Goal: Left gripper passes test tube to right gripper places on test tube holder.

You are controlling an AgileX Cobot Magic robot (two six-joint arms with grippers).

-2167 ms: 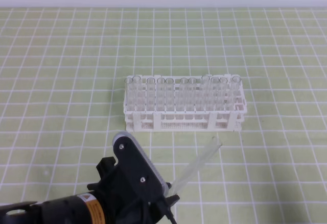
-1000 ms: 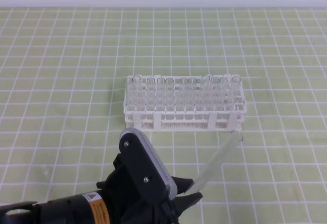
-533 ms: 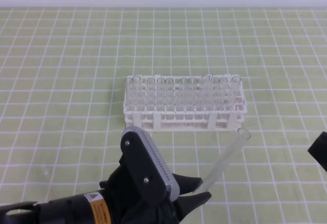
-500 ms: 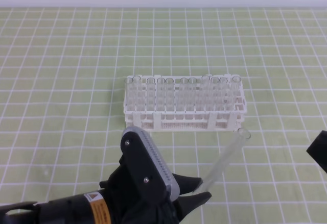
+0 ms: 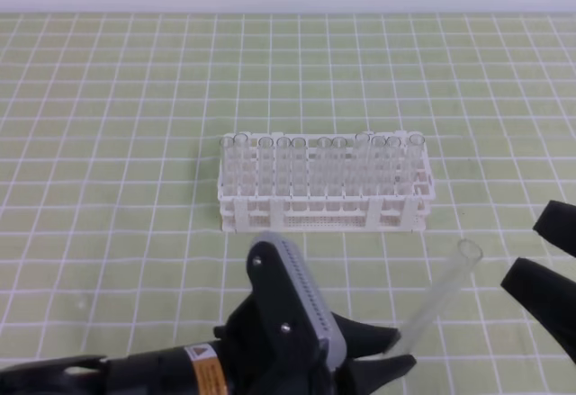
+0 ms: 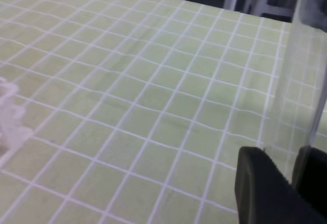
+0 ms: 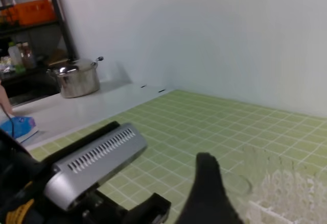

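My left gripper (image 5: 394, 352) reaches in from the bottom edge, shut on the lower end of the test tube (image 5: 438, 294). The clear tube slants up and to the right, its open rim in the air in front of the rack's right end. In the left wrist view the tube (image 6: 302, 86) rises between the black fingers (image 6: 263, 185). My right gripper (image 5: 525, 253) comes in from the right edge, open, its two fingers spread just right of the tube's rim and apart from it. The white test tube holder (image 5: 324, 199) stands mid-table with several clear tubes upright in it.
A green cloth with a white grid covers the table (image 5: 117, 125). In the right wrist view the left arm's grey ribbed housing (image 7: 94, 160) lies close to the left of one black finger (image 7: 207, 188), the rack is blurred at the bottom right, and a metal pot (image 7: 76, 78) sits on a counter.
My left arm has carried the test tube to the right, its rim now past the rack's right end. The right gripper has come further in from the right edge with its fingers spread.
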